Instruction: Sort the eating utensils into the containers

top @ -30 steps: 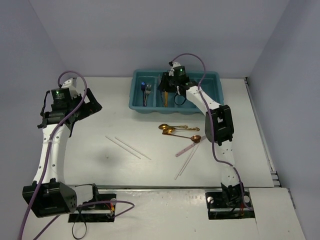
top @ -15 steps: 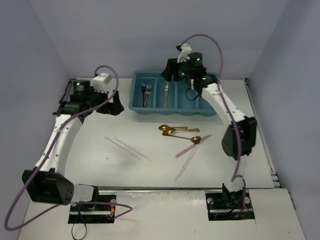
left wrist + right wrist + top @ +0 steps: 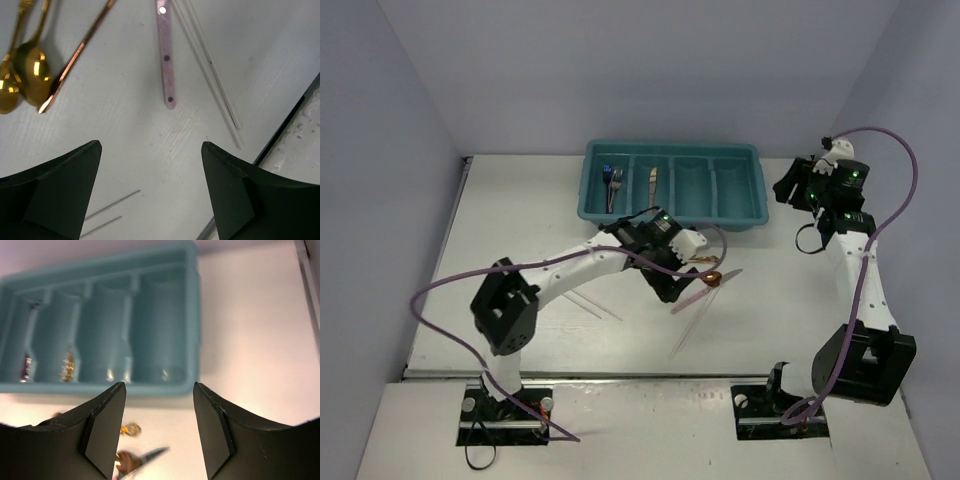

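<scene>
Hovering over the middle of the tabletop (image 3: 520, 200), the left tool (image 3: 151, 145) has its two dark fingers (image 3: 60, 185) spread wide, with mostly bare surface in the gap between them. The loose utensils lie just ahead of it. At the upper left of the left wrist view, two gold spoons (image 3: 30, 70) rest with their bowls side by side. A copper-coloured handle (image 3: 75, 55) slants down to end just beside them. Right of that, near the top centre, lies a pink flat handle (image 3: 165, 60) with small rivets. A pair of clear thin sticks (image 3: 215, 85) runs diagonally just to its right. Two more thin sticks (image 3: 110, 212) show faintly at the lower left.

The teal tray (image 3: 730, 215) sits at the upper centre of the overhead view, its four long compartments running away from the arms. The forks (image 3: 612, 183) lie in the leftmost compartment and a knife (image 3: 651, 182) in the next one.

The right tool (image 3: 158, 385) hangs at the right of the overhead view, apart from the tray's right end. Its jaws are parted and it grips no object. In the right wrist view the tray fills the upper left.
</scene>
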Robot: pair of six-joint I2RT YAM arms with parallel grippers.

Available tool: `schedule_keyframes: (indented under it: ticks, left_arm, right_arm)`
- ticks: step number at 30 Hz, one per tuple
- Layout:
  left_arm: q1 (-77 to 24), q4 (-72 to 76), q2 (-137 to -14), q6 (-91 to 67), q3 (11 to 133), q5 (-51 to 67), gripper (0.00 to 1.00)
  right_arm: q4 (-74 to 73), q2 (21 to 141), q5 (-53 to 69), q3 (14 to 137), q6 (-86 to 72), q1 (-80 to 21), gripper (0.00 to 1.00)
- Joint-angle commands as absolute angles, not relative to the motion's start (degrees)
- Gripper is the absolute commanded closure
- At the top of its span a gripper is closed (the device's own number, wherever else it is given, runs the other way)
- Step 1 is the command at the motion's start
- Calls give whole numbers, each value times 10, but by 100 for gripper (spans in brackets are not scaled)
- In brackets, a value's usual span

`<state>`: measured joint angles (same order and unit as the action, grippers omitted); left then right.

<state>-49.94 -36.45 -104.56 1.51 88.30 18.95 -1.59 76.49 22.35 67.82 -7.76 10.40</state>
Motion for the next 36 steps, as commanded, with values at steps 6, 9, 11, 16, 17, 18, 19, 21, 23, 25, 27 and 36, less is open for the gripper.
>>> schedule_keyframes:
  ticks: [6, 9, 11, 16, 17, 18, 19, 21, 23, 25, 27, 36]
  left_arm:
    - [-549, -445, -1206, -41, 1050, 173, 29]
    - [-549, -446, -1233, -43, 1073, 161, 35]
    - [-549, -448, -1250, -41, 1086, 153, 38]
    - [-549, -458, -1288, -36, 1114, 144, 51]
    - [-549, -460, -1296, -35, 1118, 143, 55]
    - [-549, -462, -1300, -33, 1122, 143, 59]
    - [-549, -462, -1305, -32, 1122, 141, 61]
    - [-549, -462, -1310, -29, 1122, 139, 67]
    - [-549, -462, -1312, -27, 1122, 136, 72]
    - [-550, -462, -1312, -27, 1121, 130, 75]
    - [-551, -462, -1314, -28, 1120, 118, 79]
    - [-555, -460, -1279, -28, 1115, 110, 100]
  right_arm:
    - [10, 681, 243, 623, -103, 155, 46]
    - [10, 685, 247, 618, -108, 156, 46]
    - [10, 688, 248, 618, -108, 158, 46]
    - [9, 693, 254, 620, -106, 162, 47]
    - [9, 693, 254, 620, -105, 163, 47]
    - [9, 693, 255, 620, -103, 164, 47]
    - [9, 693, 256, 620, -102, 164, 47]
    - [9, 693, 255, 619, -100, 167, 47]
    - [9, 697, 255, 620, -100, 168, 47]
    - [10, 701, 257, 622, -103, 169, 47]
    - [10, 706, 260, 626, -106, 169, 47]
    - [9, 710, 267, 636, -108, 170, 49]
